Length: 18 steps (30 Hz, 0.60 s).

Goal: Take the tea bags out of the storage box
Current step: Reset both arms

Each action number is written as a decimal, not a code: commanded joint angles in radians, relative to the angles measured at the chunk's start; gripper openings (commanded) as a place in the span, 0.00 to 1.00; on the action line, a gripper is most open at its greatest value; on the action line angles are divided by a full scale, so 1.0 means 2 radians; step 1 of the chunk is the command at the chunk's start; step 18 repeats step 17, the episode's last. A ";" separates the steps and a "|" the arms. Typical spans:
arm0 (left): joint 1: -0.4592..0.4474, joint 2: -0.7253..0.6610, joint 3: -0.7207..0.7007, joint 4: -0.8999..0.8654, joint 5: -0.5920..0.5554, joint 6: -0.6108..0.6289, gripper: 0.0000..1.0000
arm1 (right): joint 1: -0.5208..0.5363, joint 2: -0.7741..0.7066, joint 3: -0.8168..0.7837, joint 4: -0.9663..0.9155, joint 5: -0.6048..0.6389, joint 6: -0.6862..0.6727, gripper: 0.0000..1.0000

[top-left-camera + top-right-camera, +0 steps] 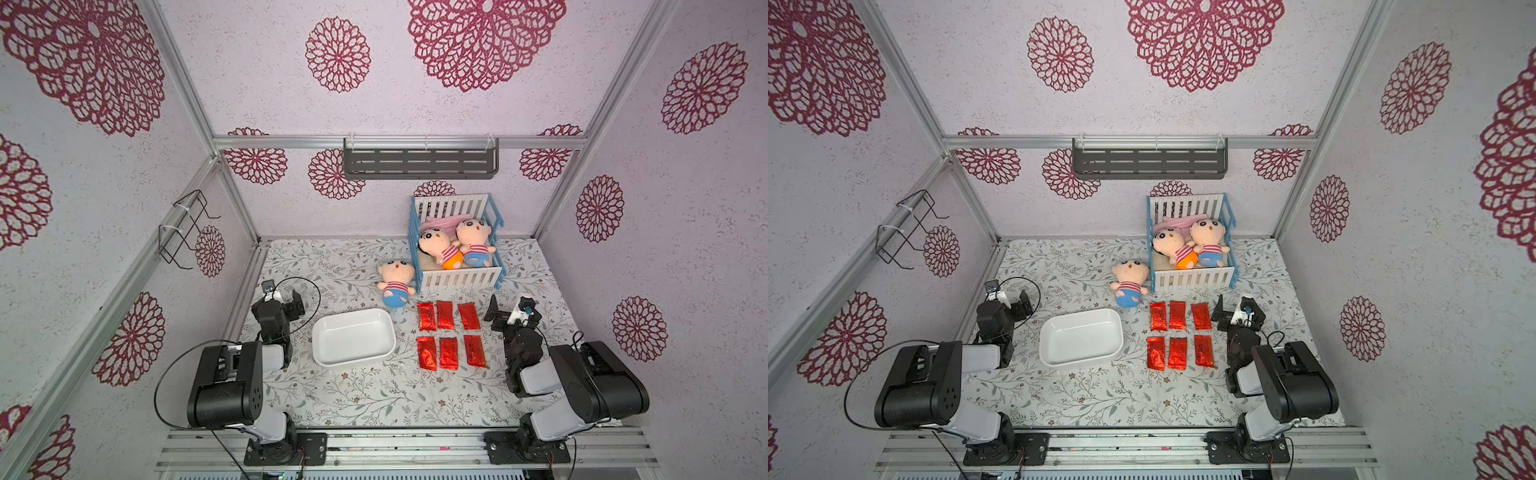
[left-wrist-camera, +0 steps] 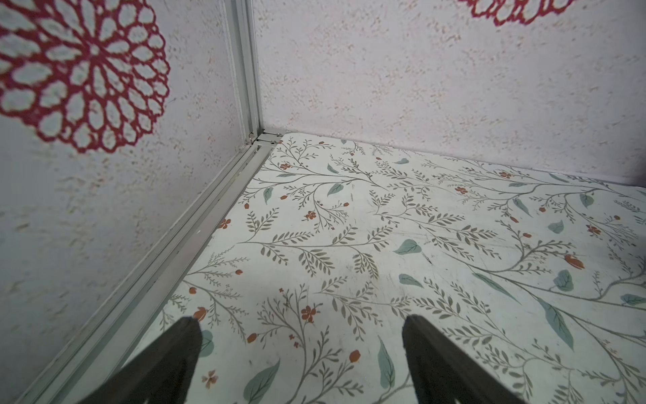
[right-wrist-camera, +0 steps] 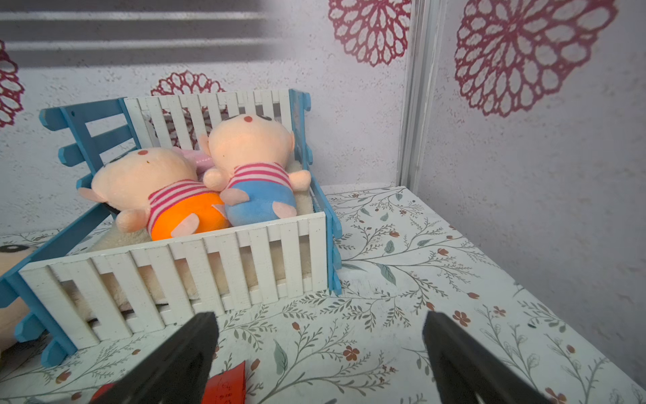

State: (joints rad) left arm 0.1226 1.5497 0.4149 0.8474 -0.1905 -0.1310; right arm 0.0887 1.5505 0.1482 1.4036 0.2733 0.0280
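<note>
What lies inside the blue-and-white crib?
An orange-clad doll and a blue-clad doll lie side by side on cream bedding, heads by a pink pillow. Anything under them is covered.

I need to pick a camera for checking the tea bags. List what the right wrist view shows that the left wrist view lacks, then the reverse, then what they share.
Only the right wrist view: the blue-and-white crib with two plush dolls lying in it, and red corners of tea bags near the fingers. Only the left wrist view: the aluminium rail along the table's side. Both: the floral table, the rosette wallpaper, and each arm's own gripper, the right gripper and the left gripper, jaws open and empty.
</note>
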 commanded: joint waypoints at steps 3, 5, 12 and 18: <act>0.002 0.000 0.005 0.007 0.007 -0.004 0.97 | -0.002 -0.005 0.014 0.005 0.009 0.000 0.99; 0.002 -0.001 0.005 0.007 0.007 -0.004 0.97 | -0.002 -0.005 0.016 0.002 0.006 -0.001 0.99; 0.002 -0.001 0.005 0.007 0.007 -0.005 0.97 | -0.002 -0.004 0.022 -0.008 0.001 -0.003 0.99; 0.002 -0.001 0.005 0.007 0.007 -0.004 0.97 | -0.003 -0.006 0.017 0.000 0.000 -0.003 0.99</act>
